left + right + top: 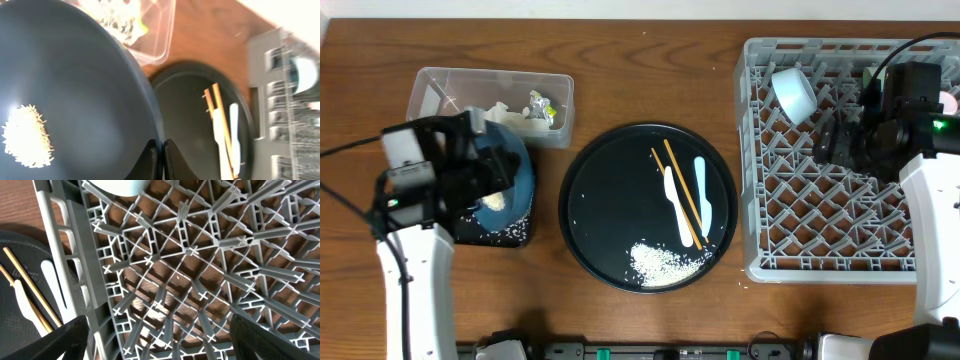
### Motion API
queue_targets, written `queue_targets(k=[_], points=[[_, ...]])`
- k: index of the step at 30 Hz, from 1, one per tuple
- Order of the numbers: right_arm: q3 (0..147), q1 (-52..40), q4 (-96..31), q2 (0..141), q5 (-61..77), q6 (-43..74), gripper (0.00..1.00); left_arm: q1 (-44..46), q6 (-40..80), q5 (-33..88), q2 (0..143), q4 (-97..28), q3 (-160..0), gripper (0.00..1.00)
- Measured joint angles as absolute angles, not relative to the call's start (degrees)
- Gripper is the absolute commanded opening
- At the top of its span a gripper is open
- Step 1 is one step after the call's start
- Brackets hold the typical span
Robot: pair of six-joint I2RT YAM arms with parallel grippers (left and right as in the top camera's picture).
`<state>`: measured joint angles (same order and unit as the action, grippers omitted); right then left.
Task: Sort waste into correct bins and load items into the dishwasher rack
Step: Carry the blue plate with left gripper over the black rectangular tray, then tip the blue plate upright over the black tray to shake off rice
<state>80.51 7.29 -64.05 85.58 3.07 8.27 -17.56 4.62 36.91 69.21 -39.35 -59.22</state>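
My left gripper (492,160) (162,160) is shut on the rim of the big dark-blue bowl (520,178) (75,100) and holds it tilted over the shallow black tray (510,236). A clump of rice (27,136) lies in the bowl, and grains lie on the tray. The clear tub (440,88) (160,35) holds the white napkin (510,114) and the wrapper (541,104). My right gripper (836,140) (160,335) is open and empty above the grey rack (760,200) (75,240). A small white bowl (793,92) (120,185) sits in the rack's far left.
The large round black tray (595,200) (190,115) holds wooden chopsticks (678,190) (220,117) (27,287), white plastic cutlery (701,195) (234,130) (52,282) and a pile of rice (662,262). A pink cup (950,102) shows at the rack's right edge.
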Motion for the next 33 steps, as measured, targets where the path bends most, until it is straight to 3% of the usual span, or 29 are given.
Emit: queue_targets(k=[19, 33], points=[[80.5, 7.3, -64.1, 85.6, 2.8, 8.3, 0.86, -39.5, 3.2, 81.4, 85.4, -33.8, -59.2, 0.06], [80.5, 7.3, -64.5, 85.6, 1.9, 8.3, 0.86, -42.3, 7.5, 87.3, 87.0, -32.4, -59.2, 0.06]])
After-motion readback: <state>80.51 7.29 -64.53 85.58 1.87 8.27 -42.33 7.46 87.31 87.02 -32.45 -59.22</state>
